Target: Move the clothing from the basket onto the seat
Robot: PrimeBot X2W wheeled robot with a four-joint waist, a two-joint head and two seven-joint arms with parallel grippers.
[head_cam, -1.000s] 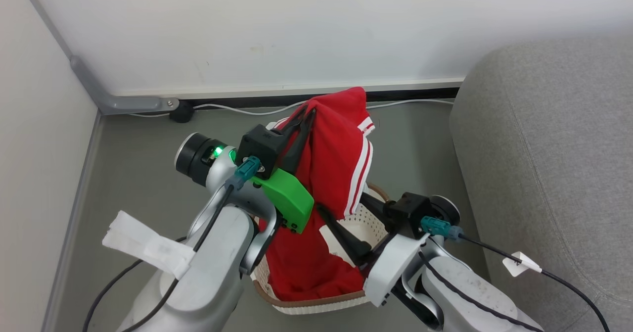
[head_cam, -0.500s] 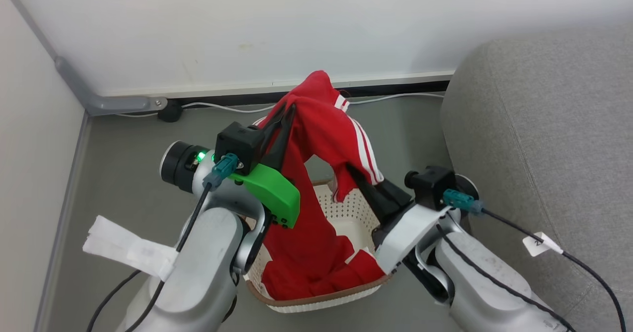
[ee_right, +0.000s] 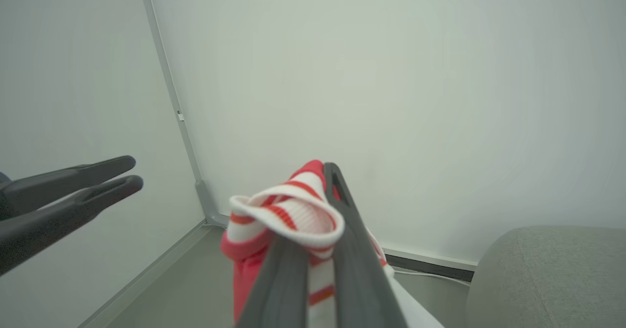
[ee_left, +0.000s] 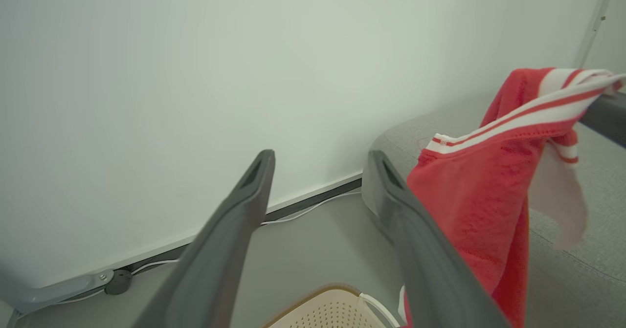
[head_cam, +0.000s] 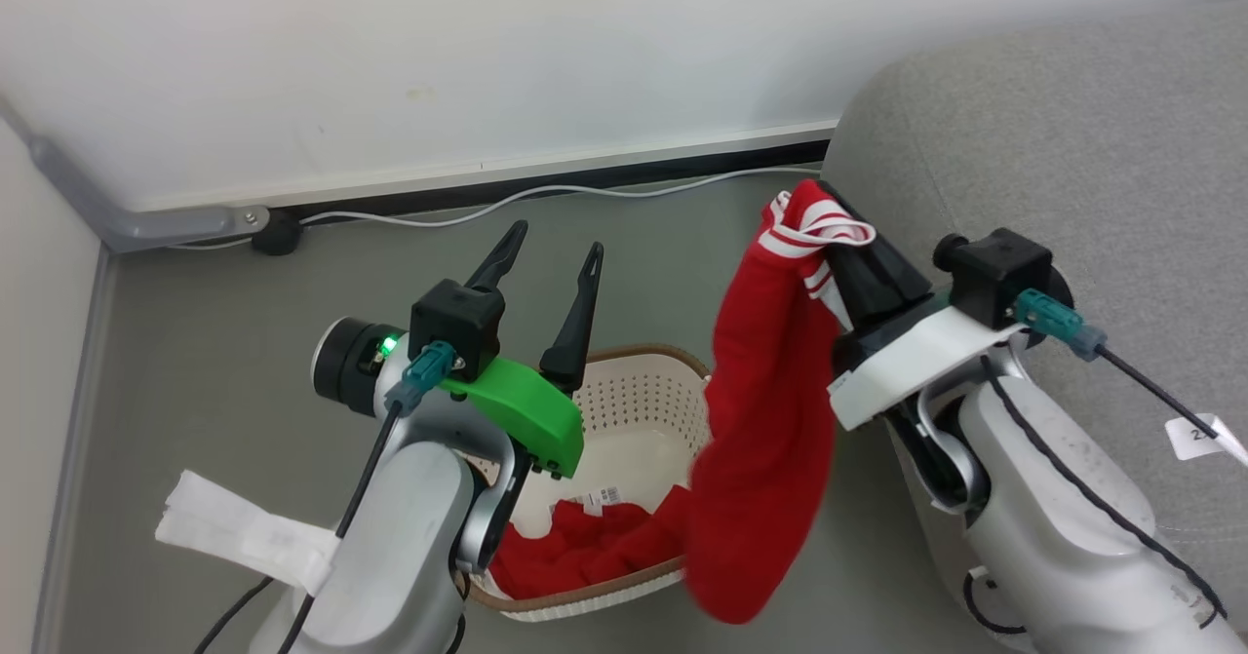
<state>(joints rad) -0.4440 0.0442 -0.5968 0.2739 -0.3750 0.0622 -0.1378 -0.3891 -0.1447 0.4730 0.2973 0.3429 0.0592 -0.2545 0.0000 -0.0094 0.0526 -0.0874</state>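
You could not see the right gripper (head_cam: 829,208)'s fingertips in the head view, because the striped band of the clothing (head_cam: 770,420) covered them. The hanging clothing hid the right rim of the basket (head_cam: 643,354), and the left forearm (head_cam: 409,518) hid its near left corner. The label (head_cam: 603,494) on the basket's floor was too small for you to read. The seat (head_cam: 1072,167) ran off the right edge, which also cut the white tag (head_cam: 1194,437) on the right cable (head_cam: 1141,386) after one digit. In the left wrist view the bottom edge cut the basket off just below its far rim.
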